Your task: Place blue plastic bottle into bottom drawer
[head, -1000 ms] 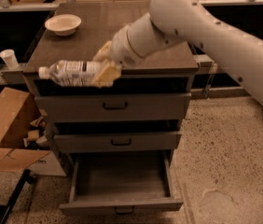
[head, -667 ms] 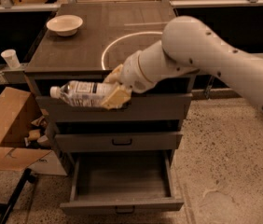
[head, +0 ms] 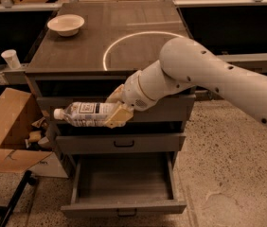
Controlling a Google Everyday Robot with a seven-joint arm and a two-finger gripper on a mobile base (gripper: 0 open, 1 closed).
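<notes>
The blue plastic bottle (head: 84,114) is a clear bottle with a white cap and a white label. It lies horizontal in the air, cap to the left, in front of the top drawer. My gripper (head: 117,109) is shut on the bottle's right end, its tan fingers (head: 118,118) above and below it. The white arm reaches in from the right. The bottom drawer (head: 123,207) is pulled open below, and its grey inside holds nothing that I can see. The bottle hangs well above it.
The grey cabinet top (head: 76,46) carries a white bowl (head: 66,24) at the back left and a white painted ring. An open cardboard box (head: 8,131) stands on the floor at the left. A white paper cup (head: 11,58) stands on a ledge at far left.
My arm has moved the bottle down and forward, from the level of the cabinet top's front edge to in front of the top drawer. The drawer stays open.
</notes>
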